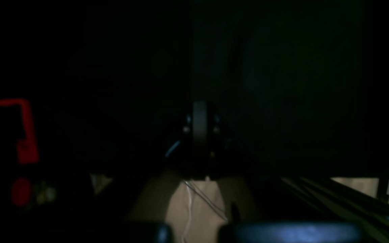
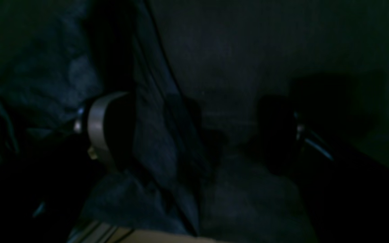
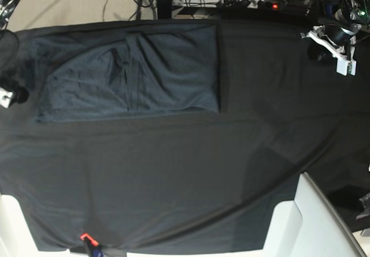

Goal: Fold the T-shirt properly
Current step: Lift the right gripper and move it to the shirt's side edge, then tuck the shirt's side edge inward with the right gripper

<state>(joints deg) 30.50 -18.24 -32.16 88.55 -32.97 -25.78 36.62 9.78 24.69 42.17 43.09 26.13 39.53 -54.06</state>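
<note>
The T-shirt (image 3: 130, 72) lies folded into a flat rectangle on the black table covering (image 3: 173, 170), in the far left part of the base view. Its far edge runs just inside the cloth's far edge; its right edge is straight and square, and its near edge runs across roughly level. The right gripper (image 2: 194, 128) is at the shirt's left end, jaws spread wide; in the right wrist view a fold of the shirt fabric lies between the two fingers (image 2: 96, 128), but neither visibly clamps it. The left gripper (image 1: 199, 125) sits at the far right corner of the table, well apart from the shirt, fingers closed together with nothing between them. The whole near half and right side of the black cloth is uncovered. A red clamp (image 3: 85, 237) sits at the near edge.
</note>
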